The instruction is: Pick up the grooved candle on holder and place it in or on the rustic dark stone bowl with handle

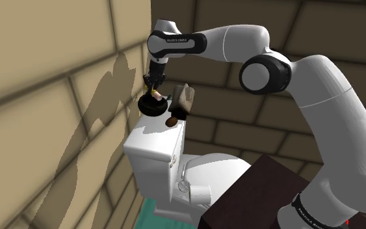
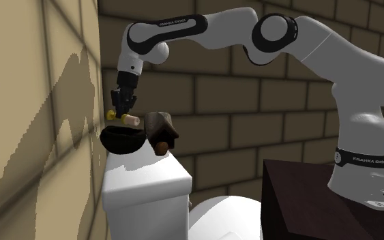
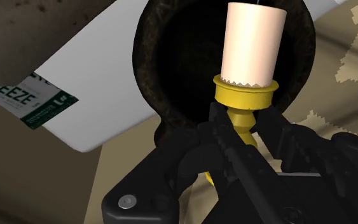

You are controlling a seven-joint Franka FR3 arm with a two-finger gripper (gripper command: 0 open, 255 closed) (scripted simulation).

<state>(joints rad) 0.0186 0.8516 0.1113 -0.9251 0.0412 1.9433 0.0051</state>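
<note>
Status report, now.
Gripper shut on candle, at its yellow holder. Candle sideways over dark bowl. Brown object beside bowl, not in the way.

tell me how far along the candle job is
Done: the pick-up. The black gripper is shut on the stem of the yellow holder under the cream cylindrical candle, which is off any surface. In hand: the candle hangs just above the dark rough round bowl on the white toilet tank lid. Left: lower it and open the fingers so it rests in the bowl.
</note>
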